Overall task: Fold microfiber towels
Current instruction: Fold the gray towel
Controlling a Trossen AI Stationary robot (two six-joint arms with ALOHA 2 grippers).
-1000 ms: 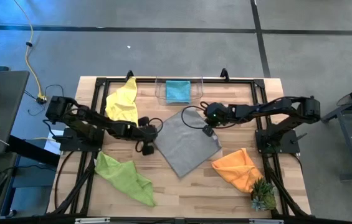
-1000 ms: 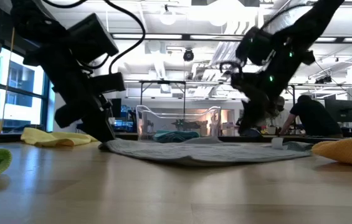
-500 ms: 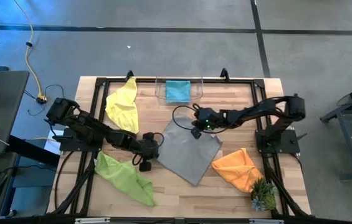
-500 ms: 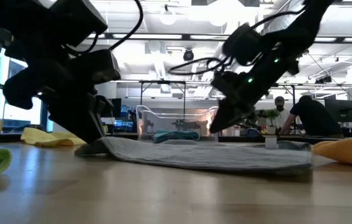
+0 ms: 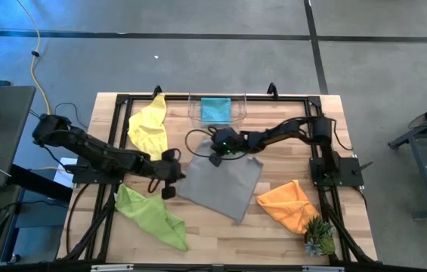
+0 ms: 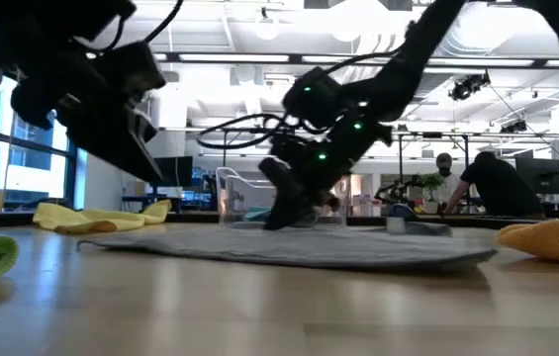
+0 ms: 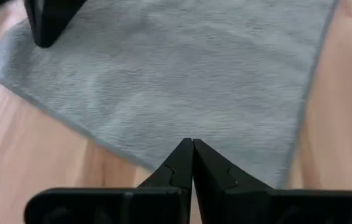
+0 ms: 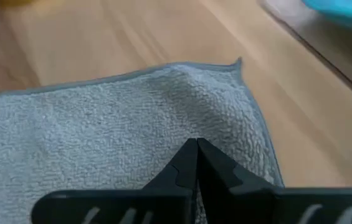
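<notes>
Right now the grey towel (image 5: 221,181) is lying nearly flat on the bench (image 5: 221,227), between both tools. It is looking soft, light and limp, so it will likely sag and drag unless taken by its corners. Left tool (image 5: 169,175) is hovering above one edge with fingers closed; right tool (image 5: 215,157) is gripping cloth just short of the far corner, fingers likewise closed.

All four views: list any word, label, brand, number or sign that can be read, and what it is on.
None can be read.
Grey towel, wooden table and clear bin: no print shows.
Room behind the table in the low view: nothing legible.
</notes>
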